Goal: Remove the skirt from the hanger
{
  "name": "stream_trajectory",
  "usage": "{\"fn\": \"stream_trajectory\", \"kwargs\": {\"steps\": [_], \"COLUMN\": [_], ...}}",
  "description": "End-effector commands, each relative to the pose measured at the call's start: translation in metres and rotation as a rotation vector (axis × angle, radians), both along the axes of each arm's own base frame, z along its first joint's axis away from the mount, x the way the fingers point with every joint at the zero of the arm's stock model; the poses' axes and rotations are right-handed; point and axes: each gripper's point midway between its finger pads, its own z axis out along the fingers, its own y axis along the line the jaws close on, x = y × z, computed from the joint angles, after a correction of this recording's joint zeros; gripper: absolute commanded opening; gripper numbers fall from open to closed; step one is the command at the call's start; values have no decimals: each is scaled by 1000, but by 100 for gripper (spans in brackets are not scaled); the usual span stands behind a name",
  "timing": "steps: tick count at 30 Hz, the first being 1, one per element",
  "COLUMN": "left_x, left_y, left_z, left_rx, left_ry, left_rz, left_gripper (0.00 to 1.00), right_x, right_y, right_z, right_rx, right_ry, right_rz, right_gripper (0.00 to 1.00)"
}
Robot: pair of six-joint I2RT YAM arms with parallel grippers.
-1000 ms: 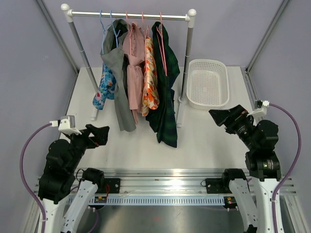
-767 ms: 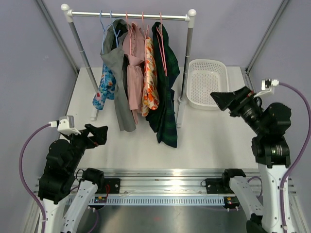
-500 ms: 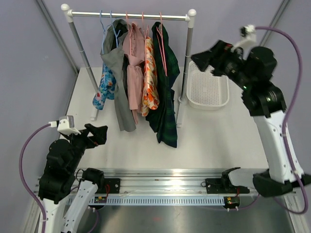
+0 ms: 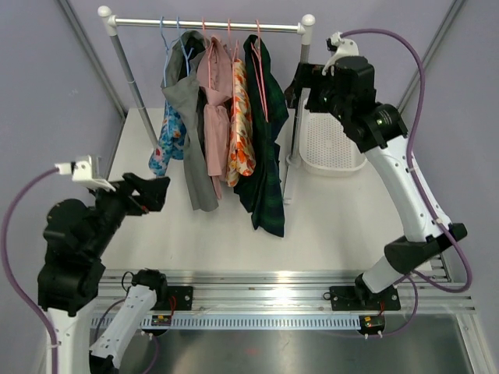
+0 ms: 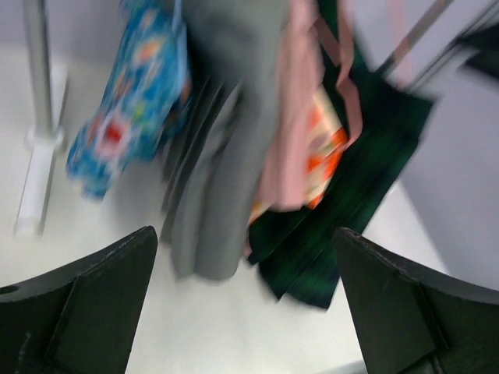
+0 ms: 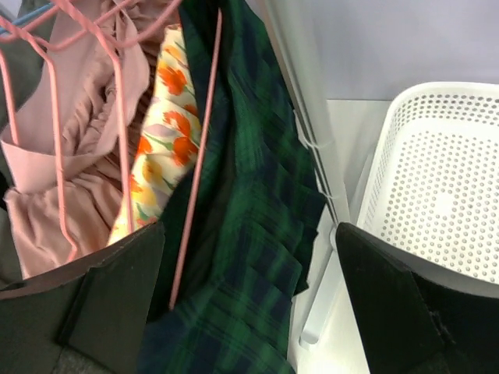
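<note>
Skirt (image 4: 265,156): green plaid, on pink hanger (image 6: 196,156), rightmost on rail (image 4: 210,25);
Right tool (image 4: 299,84): high beside skirt, jaws wide, empty;
Left tool (image 4: 158,192): near left, jaws wide, empty

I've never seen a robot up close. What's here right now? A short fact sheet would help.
Rack: white, clothes hung on it
Clothes, left to right: blue floral, grey, pink, orange floral, green plaid skirt
Basket: white, right of rack
Right gripper: open, raised beside the skirt
Left gripper: open, raised, holding nothing
</note>
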Motion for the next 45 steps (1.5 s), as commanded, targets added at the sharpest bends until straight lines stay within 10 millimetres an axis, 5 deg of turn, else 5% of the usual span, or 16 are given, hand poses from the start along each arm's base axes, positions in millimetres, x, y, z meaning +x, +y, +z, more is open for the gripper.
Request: {"fn": "stream_trajectory", "kwargs": {"steps": [1, 3, 4, 5, 6, 7, 8, 11, 14, 15, 18, 27, 36, 42, 44, 45], "left_x": [24, 42, 40, 70, 69, 67, 96, 124, 133, 145, 163, 207, 238, 265, 274, 280], "left_y": [-29, -44, -52, -59, -82, -90, -114, -165, -199, -223, -247, -228, -254, -264, -268, -267], "left_z": [97, 119, 143, 139, 147, 169, 158, 160, 173, 159, 153, 121, 90, 85, 84, 83], "left_rx": [-14, -49, -67, -69, -66, -64, -8, 30, 23, 45, 71, 95, 179, 179, 167, 164], "left_ry": [-181, -187, -228, -184, -191, -233, -189, -162, -186, -159, -158, -119, -108, -150, -140, -134], "left_rz": [-152, -207, -242, -217, -281, -287, -296, -303, -336, -356, -333, -54, -54, -57, -73, -70], "left_gripper": [98, 97, 95, 95, 95, 95, 95, 96, 97, 97, 96, 95, 95, 62, 58, 45], "right_x": [-33, -59, -62, -71, -88, -92, -99, -122, -142, -152, -170, -197, -197, -203, -206, -208], "right_y": [-29, -45, -48, -51, -58, -58, -61, -73, -88, -92, -100, -112, -106, -95, -96, -98], "right_z": [9, 17, -13, -21, -18, -48, -57, -91, -109, -113, -119, -131, -144, -159, -162, -160], "right_rx": [31, 75, 66, 73, 98, 90, 92, 72, 48, 56, 84, 77, 67, 89, 94, 97], "right_ry": [-65, -111, -54, -38, -53, 7, 21, 72, 107, 106, 111, 137, 176, 236, 245, 238], "right_rz": [-68, -90, -100, -100, -97, -100, -100, -106, -133, -130, -132, -129, -104, -53, -57, -59], "right_gripper": [99, 99, 99, 99, 99, 99, 99, 100, 99, 99, 99, 99, 99, 99, 99, 99]}}
